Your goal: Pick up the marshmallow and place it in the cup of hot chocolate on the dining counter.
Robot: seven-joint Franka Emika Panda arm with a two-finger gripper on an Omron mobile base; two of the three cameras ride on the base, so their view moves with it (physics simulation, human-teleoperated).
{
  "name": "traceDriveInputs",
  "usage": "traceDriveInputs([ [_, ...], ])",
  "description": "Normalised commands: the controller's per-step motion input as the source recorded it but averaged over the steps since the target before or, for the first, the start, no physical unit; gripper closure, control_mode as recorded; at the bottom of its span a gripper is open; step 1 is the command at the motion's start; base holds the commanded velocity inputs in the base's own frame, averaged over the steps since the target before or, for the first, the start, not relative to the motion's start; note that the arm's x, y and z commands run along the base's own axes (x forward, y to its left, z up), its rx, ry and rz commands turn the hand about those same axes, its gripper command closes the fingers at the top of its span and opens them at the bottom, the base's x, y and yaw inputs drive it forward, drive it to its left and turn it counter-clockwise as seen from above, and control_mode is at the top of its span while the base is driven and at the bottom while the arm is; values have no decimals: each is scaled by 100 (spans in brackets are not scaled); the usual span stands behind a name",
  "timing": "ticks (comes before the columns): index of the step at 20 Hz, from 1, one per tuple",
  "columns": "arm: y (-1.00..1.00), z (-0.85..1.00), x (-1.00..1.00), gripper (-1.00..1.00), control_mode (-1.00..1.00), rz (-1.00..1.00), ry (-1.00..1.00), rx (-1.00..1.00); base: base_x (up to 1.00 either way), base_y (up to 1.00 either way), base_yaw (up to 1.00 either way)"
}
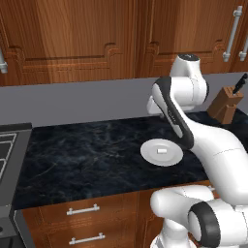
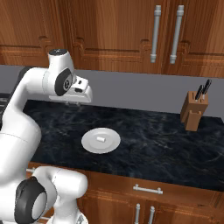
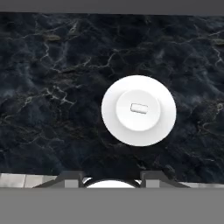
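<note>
Marshmallow (image 3: 139, 108) is seen lying on its side at the centre of a round white plate (image 3: 117, 127). The plate is set on the black veined tabletop (image 1: 87, 150), about midway from front to back. Gripper (image 3: 111, 176) is held high above the tabletop, pointed down, nothing between the fingers (image 3: 72, 176); they appear somewhat spread, though their tips are barely seen. A knife block (image 2: 193, 111) stands far right by the grey wall.
</note>
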Motion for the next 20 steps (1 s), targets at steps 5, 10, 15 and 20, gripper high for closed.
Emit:
traceDriveInputs([
  [5,0,0,-60,-100,-100,0,-4,0,0,0,0],
  [10,-6,-3,-94,-100,-100,0,-4,0,0,0,0],
  [15,-32,-24,-33,-100,-100,14,-3,0,0,0,0],
  [20,-46,-27,-3,-100,-100,27,-6,0,0,0,0],
])
